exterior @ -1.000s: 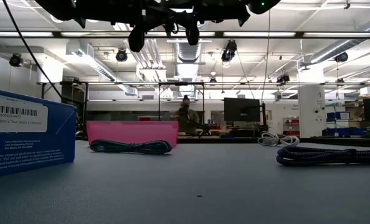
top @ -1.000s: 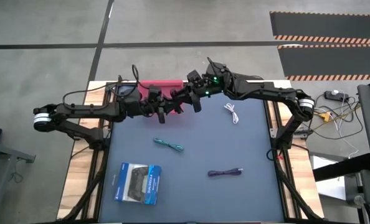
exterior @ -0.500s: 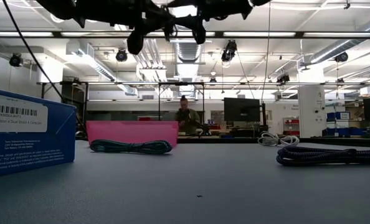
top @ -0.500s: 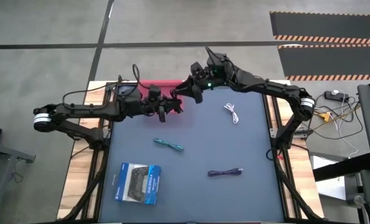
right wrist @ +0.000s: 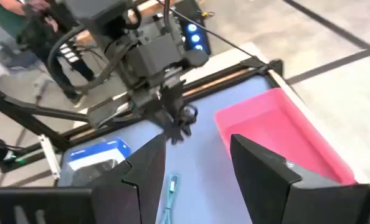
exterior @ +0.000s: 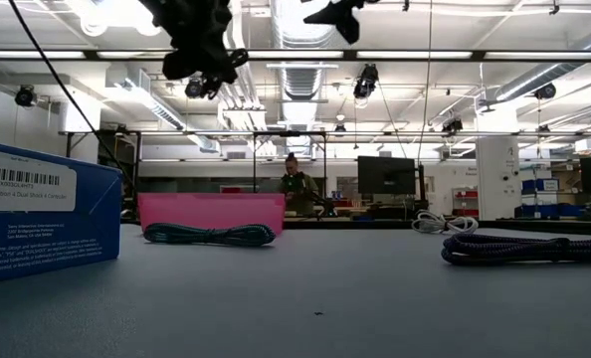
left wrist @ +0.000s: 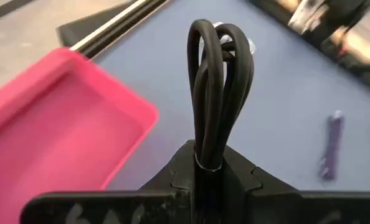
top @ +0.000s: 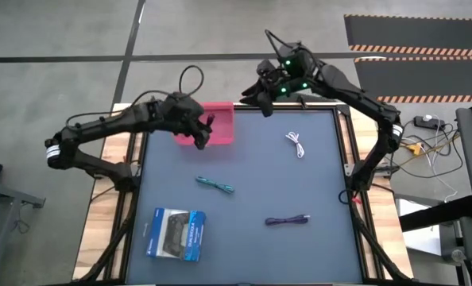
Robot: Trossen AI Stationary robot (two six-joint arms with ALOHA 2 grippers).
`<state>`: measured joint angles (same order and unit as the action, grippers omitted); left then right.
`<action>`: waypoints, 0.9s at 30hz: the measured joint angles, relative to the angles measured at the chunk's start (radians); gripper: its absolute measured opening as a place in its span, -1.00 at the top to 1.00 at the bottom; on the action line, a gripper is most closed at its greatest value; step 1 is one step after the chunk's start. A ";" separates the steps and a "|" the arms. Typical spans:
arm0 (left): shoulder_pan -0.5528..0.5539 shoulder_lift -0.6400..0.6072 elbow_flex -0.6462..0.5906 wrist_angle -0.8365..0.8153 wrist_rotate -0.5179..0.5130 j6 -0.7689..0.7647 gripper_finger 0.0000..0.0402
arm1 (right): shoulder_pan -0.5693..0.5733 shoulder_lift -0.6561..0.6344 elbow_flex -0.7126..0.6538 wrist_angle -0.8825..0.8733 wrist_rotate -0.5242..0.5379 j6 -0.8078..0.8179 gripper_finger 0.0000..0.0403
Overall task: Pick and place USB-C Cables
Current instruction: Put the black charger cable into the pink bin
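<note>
My left gripper (top: 206, 132) hangs above the pink tray (top: 218, 124) at the table's far edge, shut on a black cable bundle (left wrist: 219, 87). My right gripper (top: 252, 94) is open and holds nothing, high up just right of the tray; its wrist view shows the left gripper (right wrist: 175, 121) and the black cable ahead. On the blue mat lie a white cable (top: 296, 144), a teal cable (top: 214, 184) and a purple cable (top: 288, 220), each flat on its side. My left gripper pinches the black cable bundle between its two fingers at one end of the bundle (left wrist: 208, 158). The looped end (left wrist: 221, 43) sticks out ahead of the fingers. The fingers slant downward, along the bundle. The bundle is lifted clear, above the tray's right part.
A blue-and-white controller box (top: 176, 233) lies at the near left of the mat. Wooden side rails (top: 101, 206) flank the mat. In the low view the teal cable (exterior: 208, 235) lies before the tray (exterior: 211, 211), and a person stands far behind.
The two grippers were close together above the tray's right end and have parted. My right gripper has risen and drawn back toward the far right. My left gripper has swung down and toward the table's left with the black cable, tipping its fingers downward over the tray.
</note>
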<state>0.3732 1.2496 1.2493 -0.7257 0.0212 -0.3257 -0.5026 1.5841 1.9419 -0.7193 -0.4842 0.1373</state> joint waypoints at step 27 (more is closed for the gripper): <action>0.347 0.594 0.370 -0.506 -0.057 0.737 0.89 | 0.007 -0.024 0.196 -0.360 0.041 0.048 0.28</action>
<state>0.7204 1.8437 1.6193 -1.2312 -0.0359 0.4112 -0.4953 1.5604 2.1384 -1.0796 -0.4431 0.1856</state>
